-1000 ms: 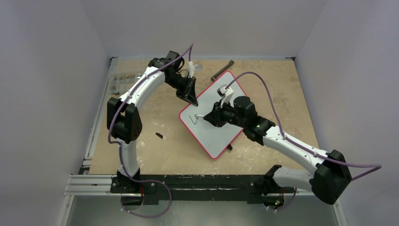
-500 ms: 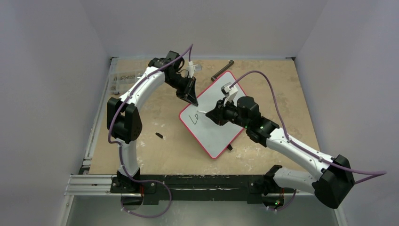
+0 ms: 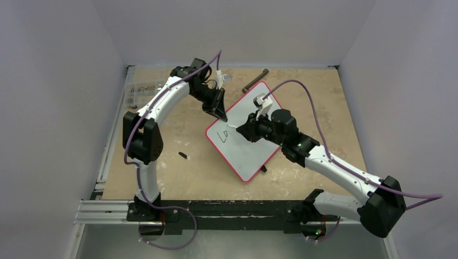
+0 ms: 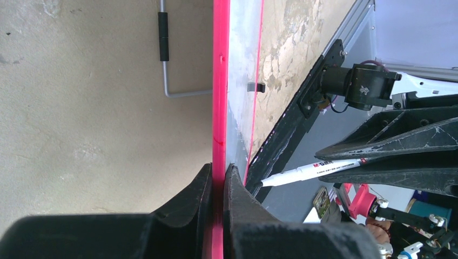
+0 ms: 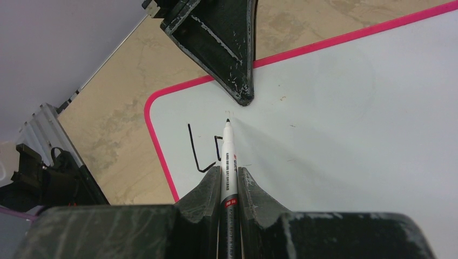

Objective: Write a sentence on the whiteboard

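The whiteboard (image 3: 249, 141) lies tilted on the table, white with a pink rim. It also shows in the right wrist view (image 5: 351, 118) and edge-on in the left wrist view (image 4: 219, 97). My left gripper (image 3: 220, 113) is shut on the board's upper left rim (image 4: 218, 178). My right gripper (image 3: 241, 129) is shut on a white marker (image 5: 227, 162), its tip (image 5: 227, 122) at or just above the board. Of the sentence, only a black "L" (image 5: 195, 151) and part of a second letter (image 5: 217, 147) show near the board's left corner.
A dark rod (image 3: 255, 80) lies on the table beyond the board. A small black piece (image 3: 183, 155) lies left of the board. A clear box of small parts (image 3: 141, 89) sits at the far left edge. A wire leg with a black sleeve (image 4: 163, 48) shows under the board.
The "L" stood alone a second ago; a second letter now stands beside it. My right gripper and the marker moved up and right along the board. The left arm has not moved.
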